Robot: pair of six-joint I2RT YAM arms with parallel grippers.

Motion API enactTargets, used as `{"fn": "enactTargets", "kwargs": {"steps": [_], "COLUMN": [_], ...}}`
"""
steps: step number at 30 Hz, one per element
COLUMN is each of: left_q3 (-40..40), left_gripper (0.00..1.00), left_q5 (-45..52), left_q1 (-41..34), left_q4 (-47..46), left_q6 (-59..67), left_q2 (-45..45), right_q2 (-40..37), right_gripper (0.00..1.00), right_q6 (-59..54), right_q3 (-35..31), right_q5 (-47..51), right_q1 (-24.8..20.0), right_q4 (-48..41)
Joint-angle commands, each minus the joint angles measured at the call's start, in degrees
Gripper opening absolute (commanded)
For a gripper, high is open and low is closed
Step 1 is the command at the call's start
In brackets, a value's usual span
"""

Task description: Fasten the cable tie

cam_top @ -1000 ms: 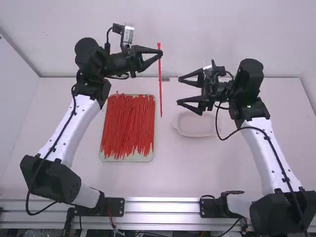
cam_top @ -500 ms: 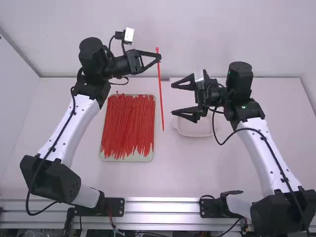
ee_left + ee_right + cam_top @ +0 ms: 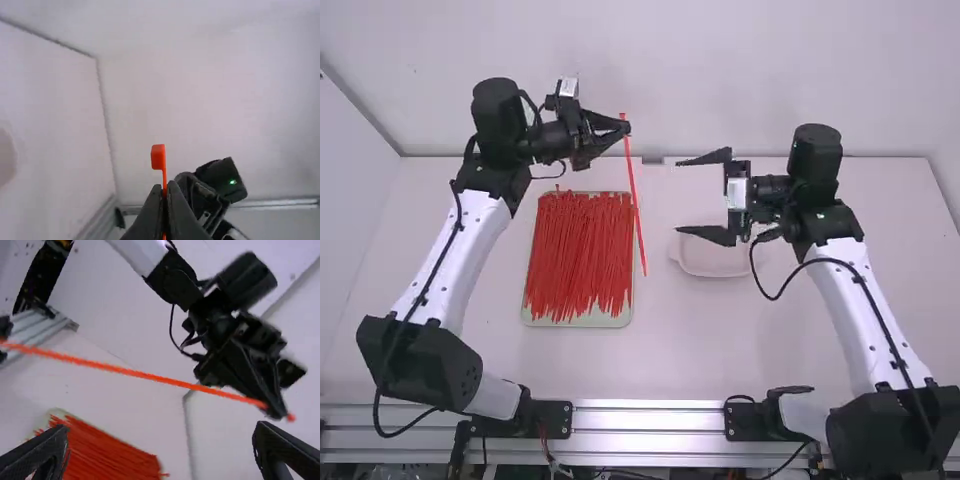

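My left gripper (image 3: 620, 128) is raised above the table's back edge and is shut on a single red cable tie (image 3: 634, 196) near its head end. The tie hangs down and slightly right over the right edge of the tray. In the left wrist view the tie's square head (image 3: 158, 156) sticks up above the closed fingertips (image 3: 159, 196). My right gripper (image 3: 718, 196) is held in the air to the right of the tie, wide open and empty. In the right wrist view the tie (image 3: 135, 373) runs across, gripped by the left gripper (image 3: 272, 412).
A tray (image 3: 625, 320) heaped with many red cable ties (image 3: 580, 253) lies left of centre. A shallow white dish (image 3: 705, 262) sits on the table below the right gripper. The back wall stands close behind both grippers.
The left gripper swung a little left and lower, tilting the hanging tie. The right gripper stayed nearly in place and turned its open fingers toward the tie.
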Motion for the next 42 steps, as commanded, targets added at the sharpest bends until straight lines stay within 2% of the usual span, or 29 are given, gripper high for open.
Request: {"fn": "enactTargets", "kwargs": {"steps": [1, 9, 17, 20, 22, 25, 27, 34, 42], "left_q3": [1.77, 1.77, 1.77, 1.77, 1.75, 1.66, 0.85, -1.92, -2.43], "left_gripper": [0.02, 0.02, 0.02, 0.02, 0.02, 0.02, 0.02, 0.02, 0.02], "left_q5": [1.25, 0.07, 0.26, 0.2, 0.04, -0.11, -1.66, -2.78, -2.78], "left_q1": [-0.31, -1.31, -2.64, -2.69, -2.99, -2.97, -3.02, -2.95, -2.51], "left_q4": [0.07, 0.37, 0.22, -0.72, -1.49, -1.49, -1.49, 1.22, 5.03], "left_q6": [-7.37, -8.74, -8.24, -8.28, -8.0, -8.04, -8.09, -9.88, -10.25], "left_q2": [-0.31, -0.31, -0.31, -0.31, -0.31, -0.31, -0.31, -0.31, -0.31], "right_q2": [0.11, 0.11, 0.11, 0.11, 0.11, 0.11, 0.11, 0.11, 0.11], "right_gripper": [0.98, 0.98, 0.98, 0.84, 0.64, 0.52, 0.39, 0.3, 0.27], "right_q6": [-14.32, -31.36, -37.73, -38.93, -38.88, -38.88, -38.91, -38.86, -38.86], "right_q3": [1.29, 1.29, 1.29, 1.29, 1.29, 1.29, 1.29, 1.29, 1.29], "right_q5": [-4.37, -4.81, -4.44, -5.09, -5.07, -5.07, -5.05, -5.09, -5.07], "right_q1": [0.26, 4.31, 7.61, 7.5, 7.74, 8.61, 9.18, 9.03, 9.9], "right_q4": [0.11, 0.11, 0.13, 0.11, 0.09, 0.13, 0.13, 0.09, -0.11]}}
